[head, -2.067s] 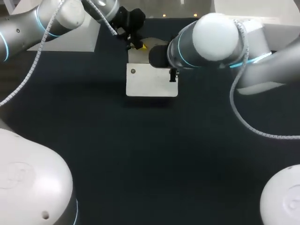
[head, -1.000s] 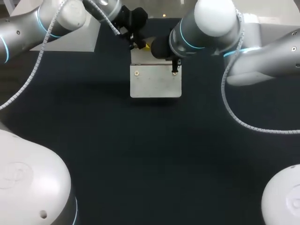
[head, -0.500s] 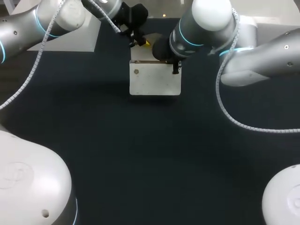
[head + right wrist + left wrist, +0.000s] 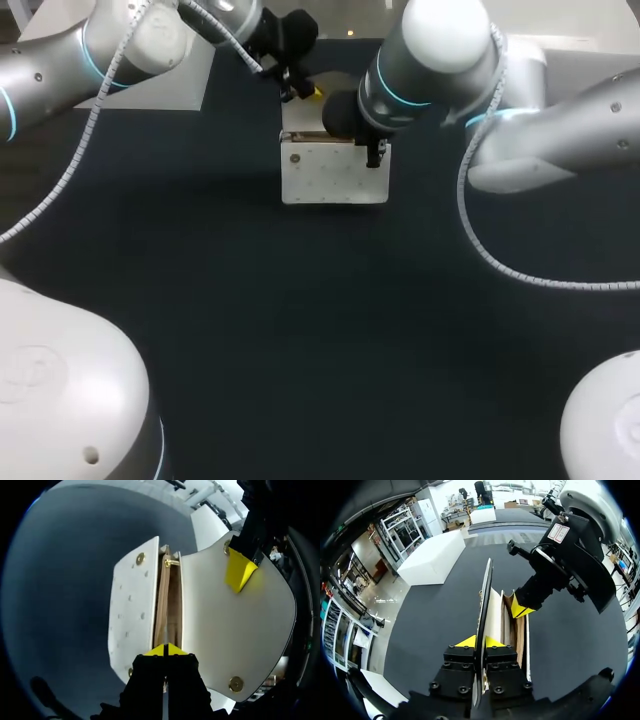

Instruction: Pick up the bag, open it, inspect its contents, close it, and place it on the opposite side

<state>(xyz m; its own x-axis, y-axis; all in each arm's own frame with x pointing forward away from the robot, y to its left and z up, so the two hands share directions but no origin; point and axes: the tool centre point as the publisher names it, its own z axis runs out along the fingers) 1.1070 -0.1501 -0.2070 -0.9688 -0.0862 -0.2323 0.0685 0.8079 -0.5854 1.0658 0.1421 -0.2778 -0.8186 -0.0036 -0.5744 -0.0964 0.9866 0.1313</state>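
Over the dark table (image 4: 300, 330), the white bag (image 4: 335, 178) is at the far middle, mouth open. My left gripper (image 4: 480, 642) pinches its lifted flap (image 4: 225, 630) edge-on; my right gripper (image 4: 165, 651) pinches the mouth's rim.

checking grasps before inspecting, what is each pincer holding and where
The bag is held by both: left pincer shut on the edge of its flap, right pincer shut on the body's rim at the opening.
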